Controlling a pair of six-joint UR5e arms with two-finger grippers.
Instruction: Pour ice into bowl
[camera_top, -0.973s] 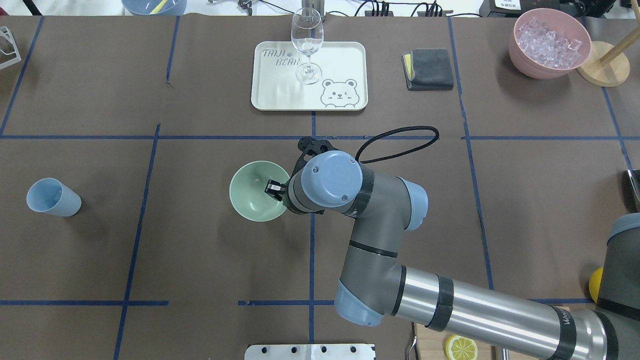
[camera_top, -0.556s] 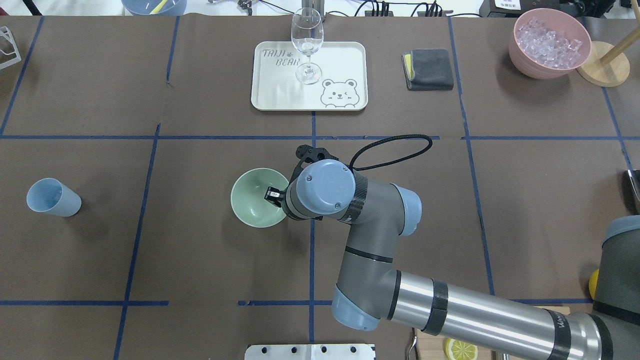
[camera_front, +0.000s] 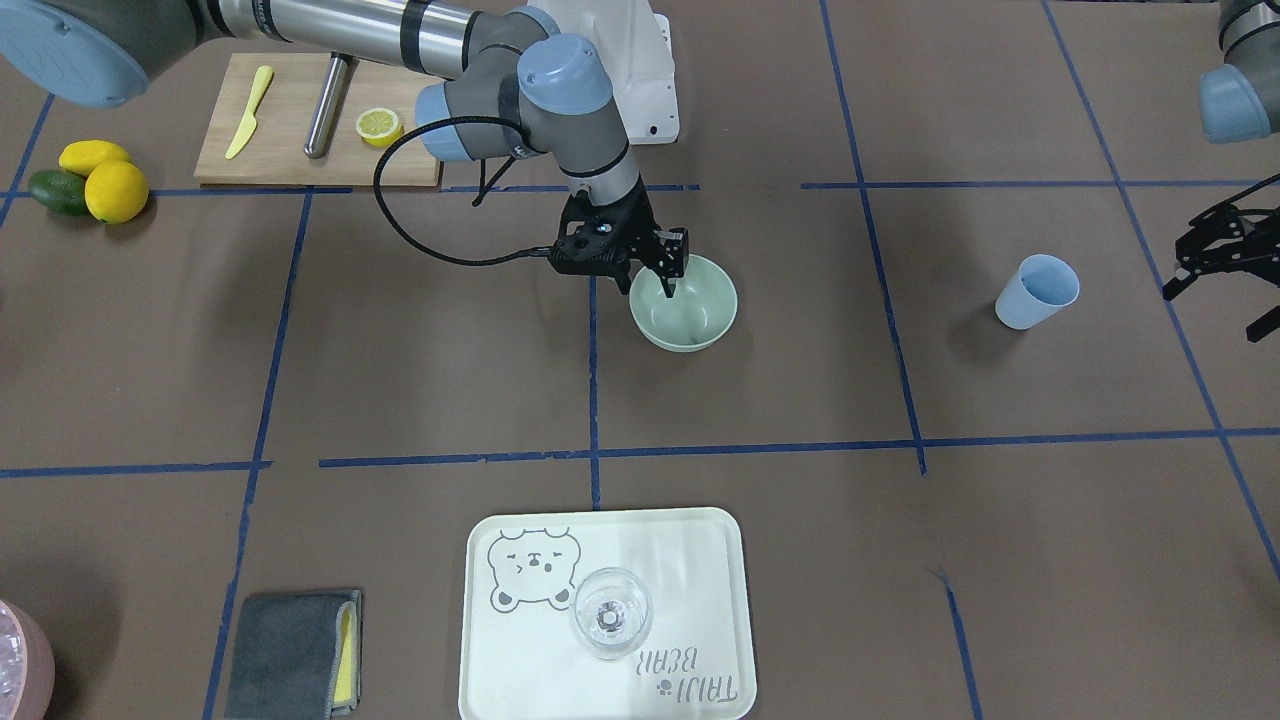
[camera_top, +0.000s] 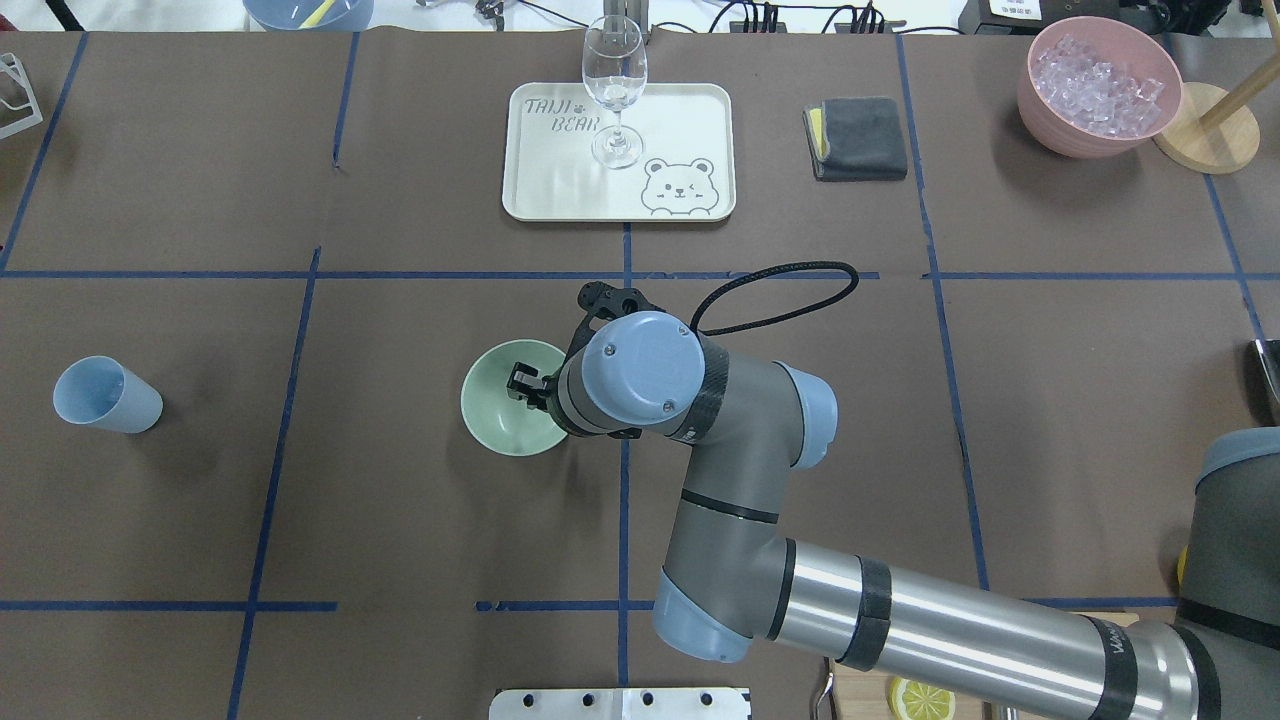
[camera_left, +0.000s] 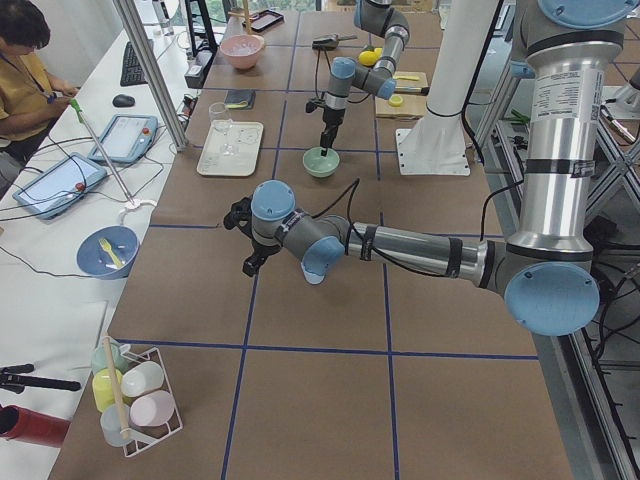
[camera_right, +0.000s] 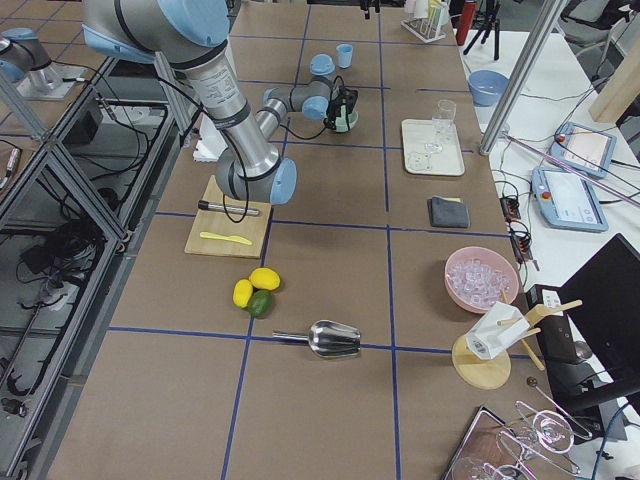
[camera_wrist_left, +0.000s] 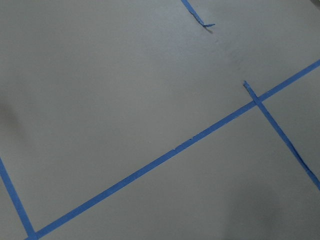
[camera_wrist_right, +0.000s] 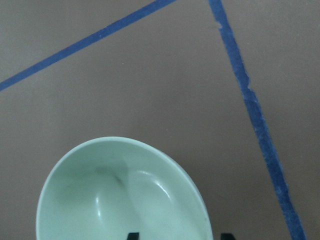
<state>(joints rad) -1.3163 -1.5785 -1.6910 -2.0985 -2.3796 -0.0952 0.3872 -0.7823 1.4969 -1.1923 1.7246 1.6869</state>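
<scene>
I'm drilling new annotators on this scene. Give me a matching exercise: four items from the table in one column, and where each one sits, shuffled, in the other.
Things
1. mint-green bowl
2. light blue cup
3. stemmed glass
4. ice

Places
A. on the bear tray
B. heaped in the pink tub
C. rim straddled by the right gripper
D. standing alone on the brown table cover

Pairs: 1-C, 2-D, 3-A, 4-B
</scene>
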